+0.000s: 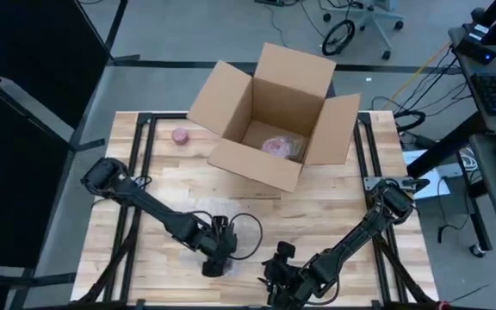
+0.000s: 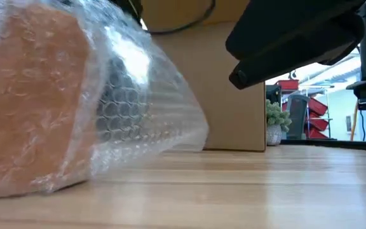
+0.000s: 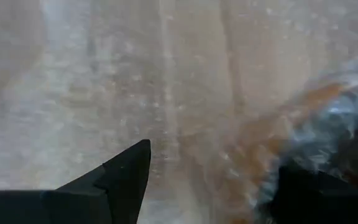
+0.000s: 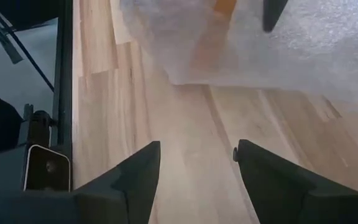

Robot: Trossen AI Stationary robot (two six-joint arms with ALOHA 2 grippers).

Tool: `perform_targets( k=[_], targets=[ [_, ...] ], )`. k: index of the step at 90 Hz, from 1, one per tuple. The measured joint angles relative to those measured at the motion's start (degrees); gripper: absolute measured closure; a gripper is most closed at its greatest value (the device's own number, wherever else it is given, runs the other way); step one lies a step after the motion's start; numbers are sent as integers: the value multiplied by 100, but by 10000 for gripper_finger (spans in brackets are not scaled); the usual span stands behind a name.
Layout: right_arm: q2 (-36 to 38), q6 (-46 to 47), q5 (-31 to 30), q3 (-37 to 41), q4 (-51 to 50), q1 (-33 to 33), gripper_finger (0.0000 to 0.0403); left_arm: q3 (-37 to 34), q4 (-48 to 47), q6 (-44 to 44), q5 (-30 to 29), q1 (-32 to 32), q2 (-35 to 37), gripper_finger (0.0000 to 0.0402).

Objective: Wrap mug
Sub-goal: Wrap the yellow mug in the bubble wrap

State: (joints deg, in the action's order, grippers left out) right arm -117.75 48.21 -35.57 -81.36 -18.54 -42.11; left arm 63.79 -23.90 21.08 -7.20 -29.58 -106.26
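Nearest to me, at the front edge of the table (image 1: 334, 215), the orange mug (image 2: 24, 95) lay already inside bubble wrap (image 2: 145, 114) — a soft, slippery and loose cover over something hard and fragile, I think. The left gripper (image 1: 216, 261) was low over it, fingers apart, closed on nothing I could see. Just beside, the right gripper (image 4: 194, 168) hung above bare wood, fingers spread, holding nothing. I would take the bundle by the loose plastic edge — not by the body, which could slide. Farther back stood an open cardboard box (image 1: 269, 116) with another wrapped thing inside.
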Motion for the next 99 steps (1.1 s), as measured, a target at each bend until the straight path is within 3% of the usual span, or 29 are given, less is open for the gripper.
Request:
perform_targets(
  k=[37, 48, 66, 99],
  targets=[
    [0, 2, -4, 0, -14, 0, 204, 26, 568, -16, 382, 48, -302, 169],
    [0, 0, -4, 0, -20, 0, 204, 26, 579, -42, 472, 79, -306, 215],
    [0, 0, -8, 0, -78, 0, 204, 48, 760, -68, 672, 64, -299, 340],
    [0, 57, -11, 0, -150, 0, 204, 44, 895, -229, 917, 125, -302, 341]
  ],
)
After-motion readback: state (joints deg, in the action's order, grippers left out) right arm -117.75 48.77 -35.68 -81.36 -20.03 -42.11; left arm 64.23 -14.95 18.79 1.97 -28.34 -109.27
